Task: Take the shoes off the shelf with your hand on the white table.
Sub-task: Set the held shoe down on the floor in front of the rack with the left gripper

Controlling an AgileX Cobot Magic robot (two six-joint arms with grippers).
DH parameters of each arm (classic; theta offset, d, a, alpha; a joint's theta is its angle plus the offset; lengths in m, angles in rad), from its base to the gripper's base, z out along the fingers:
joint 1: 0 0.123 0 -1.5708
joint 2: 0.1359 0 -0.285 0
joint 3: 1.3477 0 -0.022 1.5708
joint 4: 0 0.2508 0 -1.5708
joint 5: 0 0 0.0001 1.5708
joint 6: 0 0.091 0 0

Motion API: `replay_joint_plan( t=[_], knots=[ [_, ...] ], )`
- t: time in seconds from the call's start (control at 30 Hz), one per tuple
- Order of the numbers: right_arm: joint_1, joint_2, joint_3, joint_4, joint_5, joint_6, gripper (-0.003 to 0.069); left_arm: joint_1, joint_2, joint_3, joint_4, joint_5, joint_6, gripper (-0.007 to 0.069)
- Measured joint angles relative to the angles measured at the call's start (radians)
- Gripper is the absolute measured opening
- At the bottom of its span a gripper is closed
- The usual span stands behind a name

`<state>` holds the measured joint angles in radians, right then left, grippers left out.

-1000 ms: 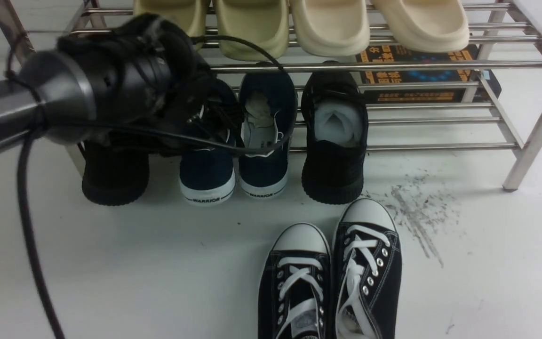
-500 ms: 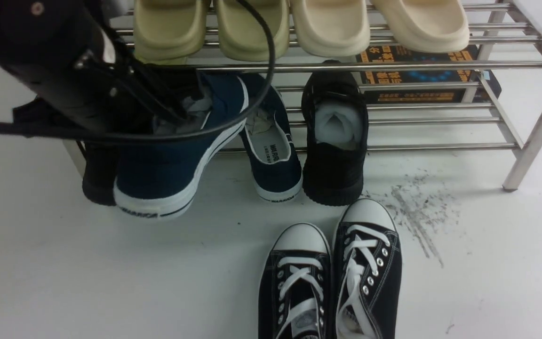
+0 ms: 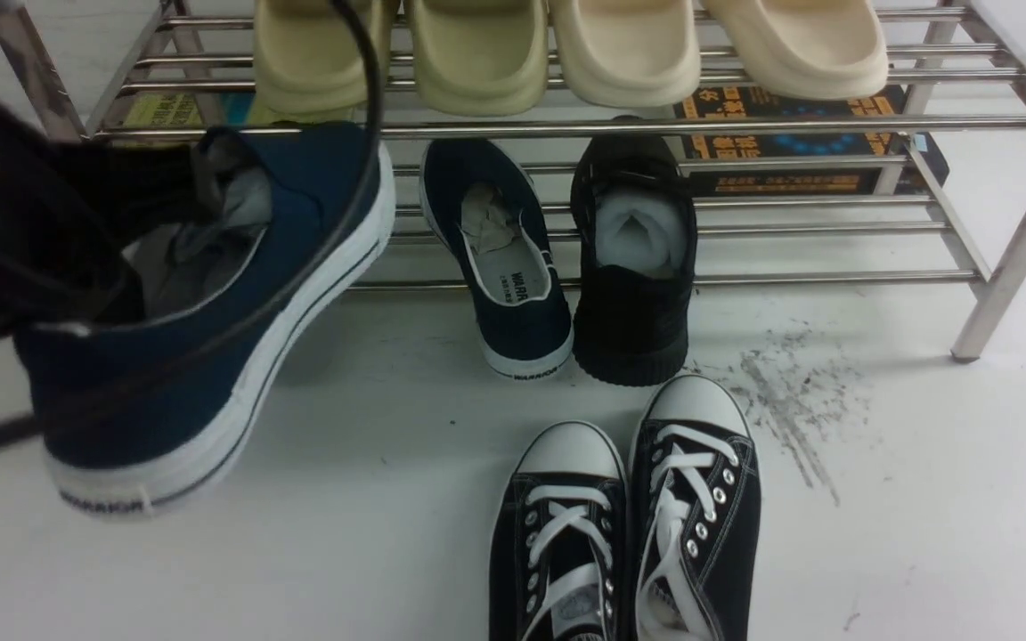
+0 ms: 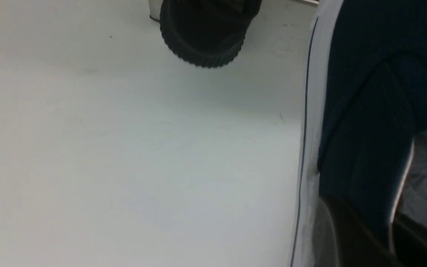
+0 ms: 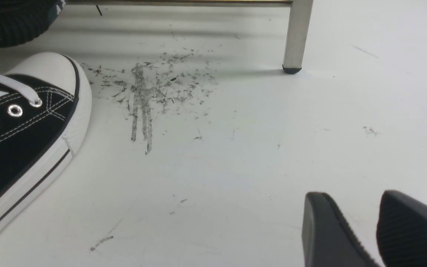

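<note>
My left gripper (image 3: pixel 121 231) is shut on the collar of one navy slip-on shoe (image 3: pixel 210 356) and holds it tilted in the air at the front left, off the shelf (image 3: pixel 745 126) and above the white table (image 3: pixel 344 552). In the left wrist view the held shoe (image 4: pixel 365 111) fills the right side, with a black finger (image 4: pixel 347 237) pressed against its side wall. The other navy shoe (image 3: pixel 500 258) lies askew on the lower tier with its heel over the front bar. My right gripper (image 5: pixel 350 202) hangs open and empty just above the table.
A black knit sneaker (image 3: pixel 633 267) lies beside the navy shoe on the shelf, and another one's heel (image 4: pixel 202 37) shows below my left wrist. Black lace-up sneakers (image 3: pixel 629 525) stand at the front centre. Slippers (image 3: pixel 566 49) fill the top tier. Grey scuff marks (image 3: pixel 789 401) and a shelf leg (image 5: pixel 297 37) are at the right.
My left gripper has pulled the navy shoe out of the shelf, up and toward the front left. The other navy shoe has been knocked askew.
</note>
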<state>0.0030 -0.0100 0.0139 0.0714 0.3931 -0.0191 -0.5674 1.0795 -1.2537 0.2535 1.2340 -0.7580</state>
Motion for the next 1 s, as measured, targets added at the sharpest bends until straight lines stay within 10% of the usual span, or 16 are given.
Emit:
replay_joint_plan(
  t=[0.57, 1.0],
  knots=[
    [0.0, 0.0, 0.0, 0.0, 0.0, 0.0, 0.0237, 0.0, -0.154, 0.728, -0.085, -0.483, -0.218, 0.0043],
    [0.0, 0.0, 0.0, 0.0, 0.0, 0.0, 0.0237, 0.0, -0.006, 0.767, 0.282, -0.606, -0.633, 0.0044]
  ],
)
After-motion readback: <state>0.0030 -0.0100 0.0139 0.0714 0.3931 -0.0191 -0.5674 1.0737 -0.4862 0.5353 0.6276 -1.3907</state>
